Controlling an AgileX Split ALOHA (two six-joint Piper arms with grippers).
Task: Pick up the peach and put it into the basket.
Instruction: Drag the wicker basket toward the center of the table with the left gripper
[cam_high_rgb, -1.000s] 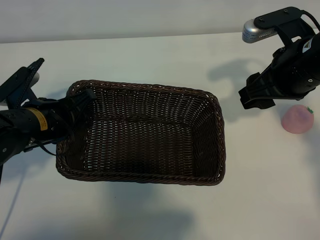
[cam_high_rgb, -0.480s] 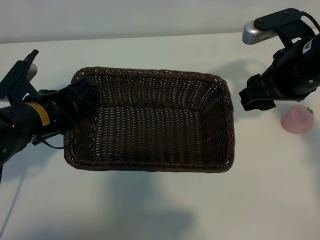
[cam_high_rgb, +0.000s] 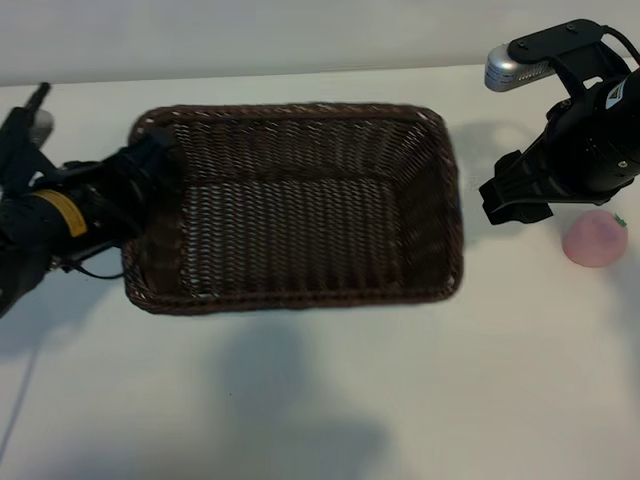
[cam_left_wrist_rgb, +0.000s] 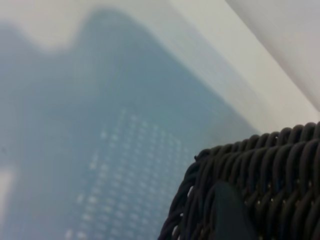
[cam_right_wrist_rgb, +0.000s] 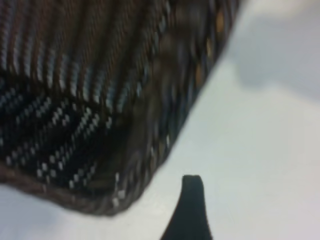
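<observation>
Pink peach (cam_high_rgb: 594, 240) lies on the table beside the brown wicker basket (cam_high_rgb: 300, 295).

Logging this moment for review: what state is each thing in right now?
basket: upright, nothing inside, left end gripped and lifted off the table.
peach: on the table, right of the basket, untouched.
left hand: closed on the basket's left rim.
right hand: open, holding nothing, beside the peach.

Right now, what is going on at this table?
The left gripper grips the left rim of the large dark-brown woven wicker basket. The right gripper hangs open above the white table, between the basket and the small round pale-pink peach, which lies untouched to the basket's right, not yet picked up.
</observation>
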